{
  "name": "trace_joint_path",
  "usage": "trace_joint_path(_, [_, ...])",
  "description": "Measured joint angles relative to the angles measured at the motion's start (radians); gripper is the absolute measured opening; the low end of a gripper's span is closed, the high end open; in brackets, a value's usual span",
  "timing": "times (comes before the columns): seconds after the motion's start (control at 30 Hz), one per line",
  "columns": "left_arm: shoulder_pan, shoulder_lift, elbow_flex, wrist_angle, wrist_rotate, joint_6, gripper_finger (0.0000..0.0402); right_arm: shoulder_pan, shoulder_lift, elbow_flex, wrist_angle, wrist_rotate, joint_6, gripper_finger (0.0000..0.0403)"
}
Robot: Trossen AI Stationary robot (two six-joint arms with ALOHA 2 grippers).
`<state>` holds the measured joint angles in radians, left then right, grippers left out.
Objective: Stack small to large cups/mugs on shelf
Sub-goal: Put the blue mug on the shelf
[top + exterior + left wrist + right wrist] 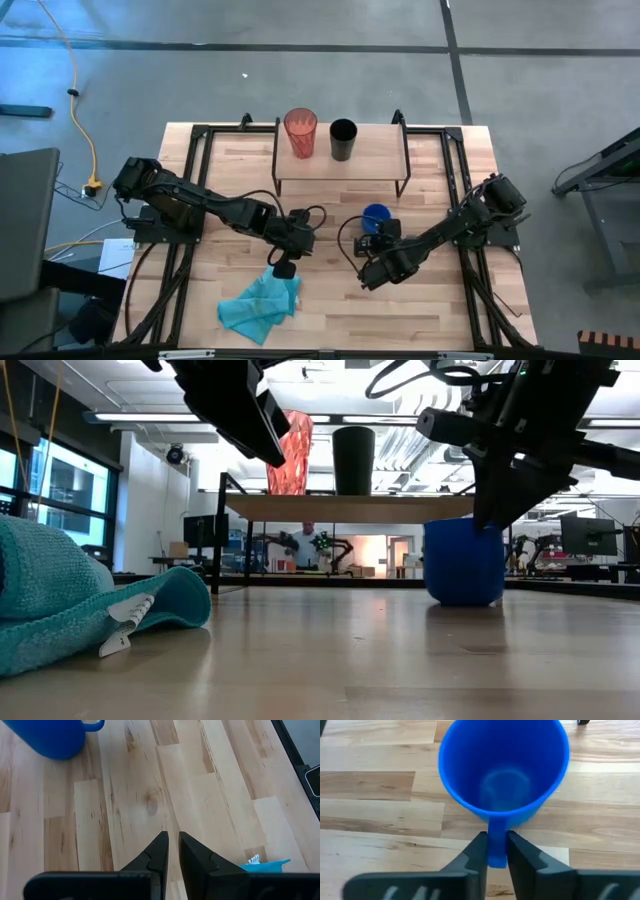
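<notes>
The red-orange tumbler (300, 132) and the black cup (342, 139) stand upright, side by side, on the shelf's wooden board (370, 165) at the far side of the table. The blue mug (376, 216) stands upright on the tabletop in front of the shelf, its mouth up and its handle toward the near edge. My right gripper (497, 851) is at that handle, closing on it. My left gripper (173, 842) hangs shut above bare tabletop left of the mug, holding nothing. My right gripper has the blue mug's handle (497, 845) between its two fingers, one on each flat side. The fingers slant down from the table's near side toward the mug. The mug (463, 560) stands upright with its base on the tabletop.
A crumpled teal cloth (262, 305) lies near the front edge, just under and in front of my left gripper. The shelf's thin black legs (405, 185) stand just beyond the mug. On the board, bare wood shows right of the black cup.
</notes>
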<state>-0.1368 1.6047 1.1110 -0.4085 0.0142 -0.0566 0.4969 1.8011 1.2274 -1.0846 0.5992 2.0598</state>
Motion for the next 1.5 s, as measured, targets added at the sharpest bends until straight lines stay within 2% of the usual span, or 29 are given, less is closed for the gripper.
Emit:
trace_joint_path(0.2, [0.0,0.0,0.0,-0.007,0.0,0.0,0.0033,0.0,0.0,0.0,-0.002,-0.008,-0.01,0.0003])
trace_joint_path(0.5, [-0.001,0.0,0.0,-0.01,0.0,-0.001,0.0033,0.001,0.0,0.0,0.002,-0.005,-0.009,0.0008])
trace_joint_path(0.77, [-0.001,0.0,0.0,-0.014,0.0,-0.001,0.0033,0.026,-0.003,0.061,-0.063,0.025,-0.026,0.0056])
trace_joint_path(0.87, [-0.001,0.0,0.0,-0.013,0.0,-0.001,0.0033,0.042,-0.007,0.114,-0.176,0.017,-0.017,0.0081])
trace_joint_path(1.1, [0.0,0.0,0.0,0.009,0.0,-0.001,0.0033,0.07,-0.009,0.229,-0.49,-0.103,0.05,0.0136])
trace_joint_path(1.3, [0.0,0.0,0.0,0.021,0.003,-0.004,0.0033,0.074,-0.035,0.2,-0.485,-0.137,0.055,0.0173])
trace_joint_path(1.5, [0.0,0.001,0.0,0.04,0.065,-0.041,0.0033,0.073,-0.055,0.156,-0.488,-0.192,0.086,0.0193])
